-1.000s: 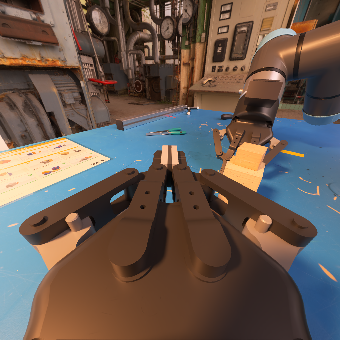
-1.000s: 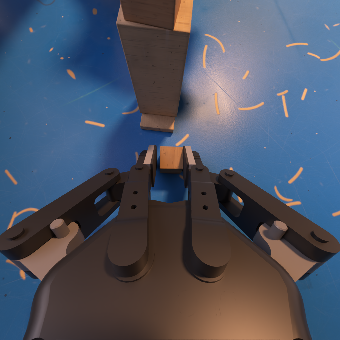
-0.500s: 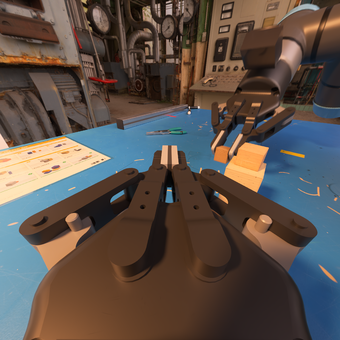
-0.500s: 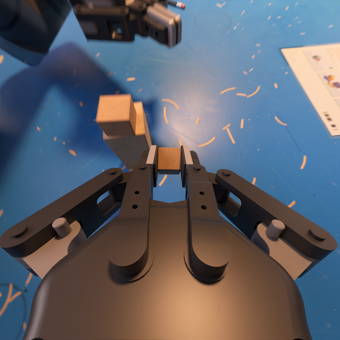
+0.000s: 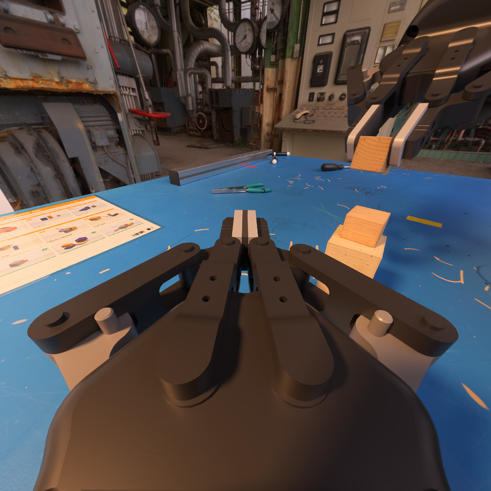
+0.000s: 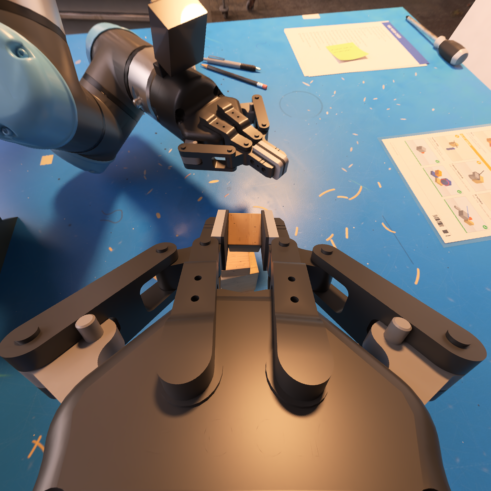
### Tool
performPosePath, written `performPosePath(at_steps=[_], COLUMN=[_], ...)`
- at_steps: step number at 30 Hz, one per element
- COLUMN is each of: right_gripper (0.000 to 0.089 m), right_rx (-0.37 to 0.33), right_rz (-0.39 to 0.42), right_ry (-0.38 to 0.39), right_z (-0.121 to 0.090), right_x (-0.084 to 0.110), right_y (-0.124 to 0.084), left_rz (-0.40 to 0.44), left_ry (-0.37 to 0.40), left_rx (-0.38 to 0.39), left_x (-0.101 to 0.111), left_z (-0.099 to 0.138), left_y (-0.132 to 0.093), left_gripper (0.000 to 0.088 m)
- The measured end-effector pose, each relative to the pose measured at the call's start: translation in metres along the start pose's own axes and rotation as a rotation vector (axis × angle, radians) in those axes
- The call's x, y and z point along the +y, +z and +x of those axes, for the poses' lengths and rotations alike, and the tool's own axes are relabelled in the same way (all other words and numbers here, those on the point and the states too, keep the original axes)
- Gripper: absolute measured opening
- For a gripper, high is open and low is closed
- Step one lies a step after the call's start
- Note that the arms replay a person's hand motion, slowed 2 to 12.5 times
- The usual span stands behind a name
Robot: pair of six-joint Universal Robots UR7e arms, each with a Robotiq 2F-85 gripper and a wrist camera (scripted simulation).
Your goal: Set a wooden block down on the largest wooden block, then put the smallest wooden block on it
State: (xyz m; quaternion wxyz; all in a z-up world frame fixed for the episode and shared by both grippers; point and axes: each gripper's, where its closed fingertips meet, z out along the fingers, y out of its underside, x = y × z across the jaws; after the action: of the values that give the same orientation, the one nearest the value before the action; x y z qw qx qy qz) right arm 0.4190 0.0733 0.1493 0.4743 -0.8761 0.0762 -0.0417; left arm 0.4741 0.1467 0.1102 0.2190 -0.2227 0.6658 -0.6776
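The largest wooden block [image 5: 353, 257] stands pale on the blue table [image 5: 292, 202], right of my left gripper. A middle-sized wooden block [image 5: 364, 225] rests on it, turned askew. My right gripper [image 5: 386, 138] is shut on the smallest wooden block [image 5: 370, 154] and holds it high above the stack. In the right wrist view the smallest block [image 6: 244, 229] sits between the pads of the right gripper [image 6: 244, 225], with the stack [image 6: 240, 271] seen below between the fingers. My left gripper [image 5: 244, 223] is shut and empty, hovering over the table; it also shows in the right wrist view [image 6: 271, 162].
An instruction sheet [image 5: 66, 228] lies at the left. Green-handled pliers [image 5: 241, 188], a metal bar [image 5: 220, 166] and a screwdriver [image 5: 332, 167] lie farther back. A paper with a yellow note [image 6: 353, 47], a pen and pencil [image 6: 233, 70] and another screwdriver [image 6: 438, 39] lie beyond the left arm.
My right gripper has lifted the smallest block from table level, up and over the stack. The left gripper has stayed still and shut.
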Motion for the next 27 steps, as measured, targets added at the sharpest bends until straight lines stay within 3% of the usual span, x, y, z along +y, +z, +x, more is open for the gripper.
performPosePath(at_steps=[9, 27], right_gripper=[0.0211, 0.0211], right_rx=[0.007, -0.017], right_rz=[-0.076, -0.112], right_ry=[-0.014, -0.051], right_z=[-0.008, -0.010], right_x=[0.008, 0.016], right_y=[0.008, 0.011], left_rz=[-0.001, -0.006], left_ry=[-0.002, -0.004], left_rx=[0.000, 0.000], left_x=[0.000, 0.001], left_z=[0.000, 0.000], left_y=[0.000, 0.000], left_gripper=[0.0000, 0.0000])
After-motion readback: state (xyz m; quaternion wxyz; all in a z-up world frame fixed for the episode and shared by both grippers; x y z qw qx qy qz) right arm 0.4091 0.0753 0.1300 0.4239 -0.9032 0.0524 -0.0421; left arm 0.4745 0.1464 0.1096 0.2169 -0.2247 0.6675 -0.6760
